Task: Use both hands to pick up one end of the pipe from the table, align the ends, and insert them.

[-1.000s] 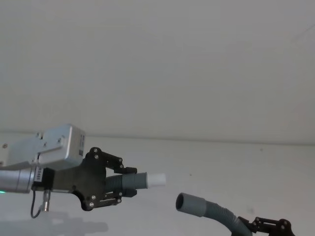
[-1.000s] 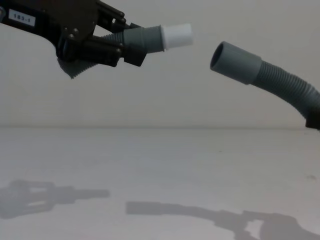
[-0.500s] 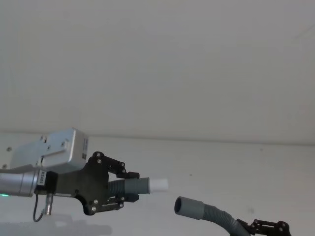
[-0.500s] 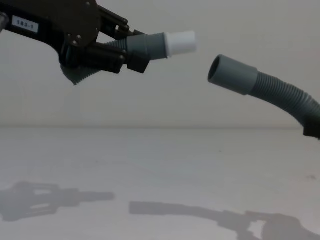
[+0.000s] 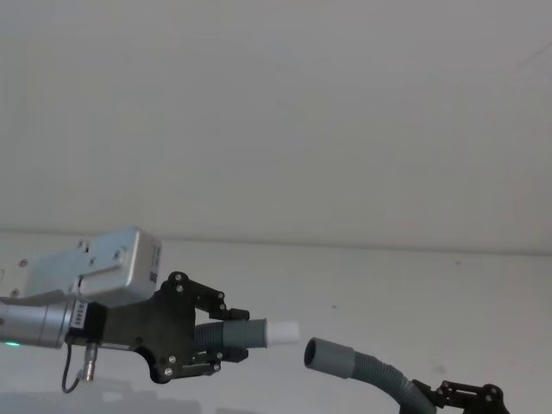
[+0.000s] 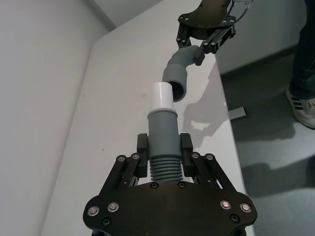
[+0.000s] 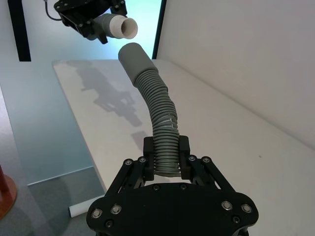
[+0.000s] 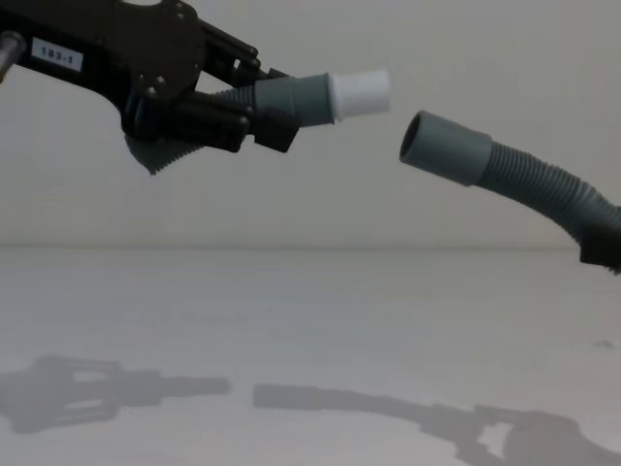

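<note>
My left gripper [image 5: 226,338] is shut on the shorter grey corrugated pipe [image 8: 291,100], held above the white table [image 8: 291,320]. Its white tip [image 8: 359,93] points toward the wide grey cuff [image 8: 444,148] of the longer pipe [image 7: 160,105]. A small gap separates the two ends, and the tip sits slightly higher than the cuff in the chest view. My right gripper [image 7: 166,150] is shut on the longer pipe's corrugated part, low at the right [image 5: 457,397]. In the left wrist view the white tip [image 6: 162,96] nearly overlaps the cuff's mouth [image 6: 176,81].
A plain white wall [image 5: 276,112] rises behind the table. Shadows of both arms [image 8: 107,388] lie on the tabletop. The table's side edge [image 6: 224,113] drops to grey floor in the left wrist view.
My left gripper has moved right and slightly down, bringing the white tip closer to the cuff. The cuff has shifted a little left and lower, narrowing the gap.
</note>
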Available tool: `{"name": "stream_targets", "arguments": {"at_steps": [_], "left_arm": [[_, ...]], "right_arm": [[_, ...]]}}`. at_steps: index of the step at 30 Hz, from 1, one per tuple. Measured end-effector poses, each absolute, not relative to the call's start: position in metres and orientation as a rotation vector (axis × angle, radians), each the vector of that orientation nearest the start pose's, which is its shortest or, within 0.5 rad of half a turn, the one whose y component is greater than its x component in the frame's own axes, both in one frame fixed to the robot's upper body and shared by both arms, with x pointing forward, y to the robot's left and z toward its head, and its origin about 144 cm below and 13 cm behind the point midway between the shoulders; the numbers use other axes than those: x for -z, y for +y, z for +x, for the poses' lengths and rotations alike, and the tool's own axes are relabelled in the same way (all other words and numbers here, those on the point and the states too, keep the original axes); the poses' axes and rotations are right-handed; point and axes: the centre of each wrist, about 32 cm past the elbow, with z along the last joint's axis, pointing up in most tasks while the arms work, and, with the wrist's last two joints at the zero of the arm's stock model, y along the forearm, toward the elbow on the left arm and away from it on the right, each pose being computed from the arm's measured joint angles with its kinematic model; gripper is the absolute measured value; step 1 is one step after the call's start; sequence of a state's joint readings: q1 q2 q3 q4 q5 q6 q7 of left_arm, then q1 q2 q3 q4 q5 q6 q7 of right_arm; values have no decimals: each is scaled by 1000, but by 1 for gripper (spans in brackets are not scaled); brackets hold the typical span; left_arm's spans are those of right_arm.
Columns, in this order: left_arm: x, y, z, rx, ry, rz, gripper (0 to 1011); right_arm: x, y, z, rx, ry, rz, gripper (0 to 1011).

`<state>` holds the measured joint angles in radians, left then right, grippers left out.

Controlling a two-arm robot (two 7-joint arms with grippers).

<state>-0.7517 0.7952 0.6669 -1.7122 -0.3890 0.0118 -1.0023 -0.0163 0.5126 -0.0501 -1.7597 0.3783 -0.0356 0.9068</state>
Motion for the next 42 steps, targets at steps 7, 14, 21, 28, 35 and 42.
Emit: {"name": "stream_targets", "arguments": {"at_steps": [7, 14, 21, 28, 35, 42], "left_arm": [[-1383, 266, 540, -78, -566, 425, 352], [-1388, 265, 540, -92, -553, 485, 352], [-1395, 263, 541, -105, -555, 539, 352], [-1400, 263, 544, -112, -562, 565, 352], [-1401, 260, 547, -107, -566, 571, 352], [-1402, 258, 549, -96, -570, 571, 352]], "right_arm": [[-1221, -329, 453, 537, -200, -68, 255], [-1221, -328, 454, 540, -200, -70, 255], [-1221, -327, 456, 540, -200, -71, 255], [-1222, -327, 457, 539, -199, -73, 255], [-1222, -326, 457, 540, -196, -77, 255], [-1222, -325, 457, 541, -194, -82, 255]]}}
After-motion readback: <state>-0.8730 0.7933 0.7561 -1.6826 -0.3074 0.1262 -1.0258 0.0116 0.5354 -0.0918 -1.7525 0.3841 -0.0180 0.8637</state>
